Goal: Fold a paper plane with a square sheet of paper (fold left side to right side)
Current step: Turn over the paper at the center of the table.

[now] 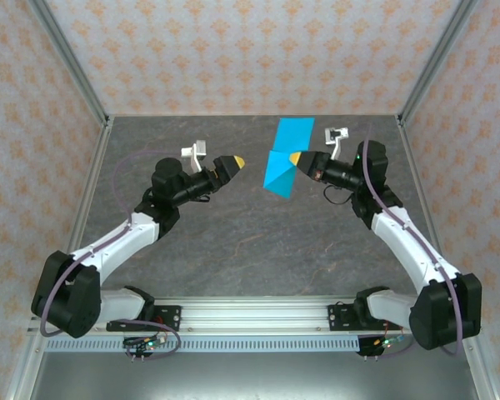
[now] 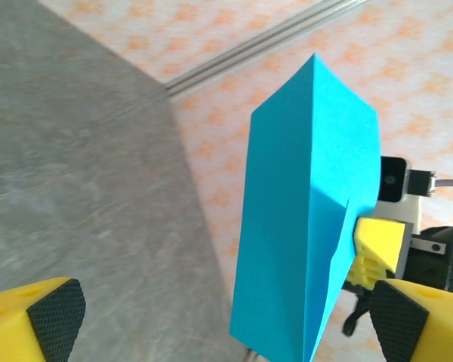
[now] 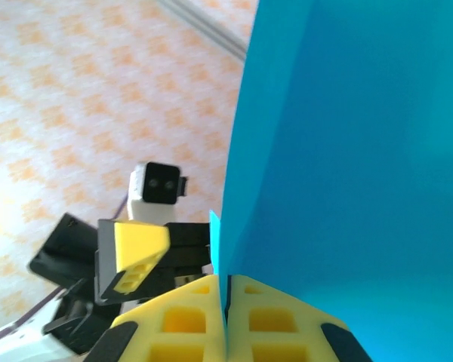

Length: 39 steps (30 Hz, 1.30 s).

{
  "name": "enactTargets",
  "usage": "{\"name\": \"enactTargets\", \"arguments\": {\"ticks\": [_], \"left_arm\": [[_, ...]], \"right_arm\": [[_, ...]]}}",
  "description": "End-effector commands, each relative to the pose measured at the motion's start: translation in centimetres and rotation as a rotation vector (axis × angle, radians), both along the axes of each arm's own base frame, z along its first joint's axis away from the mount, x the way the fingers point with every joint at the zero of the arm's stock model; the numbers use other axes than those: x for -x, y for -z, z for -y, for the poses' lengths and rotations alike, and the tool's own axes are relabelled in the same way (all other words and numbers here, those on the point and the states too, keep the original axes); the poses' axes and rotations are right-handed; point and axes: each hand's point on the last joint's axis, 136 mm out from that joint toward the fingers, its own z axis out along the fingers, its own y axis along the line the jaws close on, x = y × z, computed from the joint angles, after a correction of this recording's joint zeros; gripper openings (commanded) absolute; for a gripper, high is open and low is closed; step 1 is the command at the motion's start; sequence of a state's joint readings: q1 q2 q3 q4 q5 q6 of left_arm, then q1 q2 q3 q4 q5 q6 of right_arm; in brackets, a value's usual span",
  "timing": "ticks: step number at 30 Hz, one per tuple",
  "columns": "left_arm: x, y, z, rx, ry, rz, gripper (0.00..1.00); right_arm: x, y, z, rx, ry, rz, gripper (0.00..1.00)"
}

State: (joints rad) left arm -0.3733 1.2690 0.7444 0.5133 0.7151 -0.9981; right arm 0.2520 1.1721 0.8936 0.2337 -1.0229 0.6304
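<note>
Square sheet of paper (image 1: 282, 162) is part folded and held off the worktop (image 1: 233, 242), pinched at one edge by the right pincer (image 1: 296, 158), jaws pressed together on it. Left pincer (image 1: 233, 162) is spread wide, left of the sheet, not touching. Expect it light, floppy, easily creased or torn. Take hold flat near an edge or crease, gently. From above, its long axis runs far-to-near across the right pincer's tip.
</note>
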Motion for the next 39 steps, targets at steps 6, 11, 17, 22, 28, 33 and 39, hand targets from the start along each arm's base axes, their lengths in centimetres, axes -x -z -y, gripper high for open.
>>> {"name": "enactTargets", "arguments": {"ticks": [6, 11, 17, 22, 28, 33, 39], "left_arm": [[3.6, -7.6, 3.7, 0.133, 0.176, 0.180, 0.99], [4.5, -9.2, 5.1, 0.159, 0.218, 0.217, 0.92], [5.4, -10.5, 6.1, 0.178, 0.258, 0.259, 0.74], [5.3, -10.5, 6.1, 0.177, 0.253, 0.260, 0.56], [5.2, -10.3, 6.1, 0.164, 0.245, 0.256, 0.29], [5.0, -9.6, 6.1, 0.134, 0.237, 0.245, 0.11], [4.4, -6.0, 5.3, -0.072, 0.157, 0.202, 0.00]], "right_arm": [[3.0, -6.6, -2.9, -0.084, -0.123, 0.134, 0.02], [3.8, -7.6, -3.5, -0.107, -0.151, 0.139, 0.02], [3.9, -7.6, -3.6, -0.137, -0.152, 0.115, 0.02], [4.0, -7.6, -3.5, -0.149, -0.150, 0.110, 0.03], [4.0, -7.2, -3.4, -0.146, -0.140, 0.099, 0.05], [4.1, -6.5, -3.1, -0.115, -0.124, 0.089, 0.14], [3.8, -2.9, -1.1, 0.093, 0.010, 0.055, 0.44]]}}
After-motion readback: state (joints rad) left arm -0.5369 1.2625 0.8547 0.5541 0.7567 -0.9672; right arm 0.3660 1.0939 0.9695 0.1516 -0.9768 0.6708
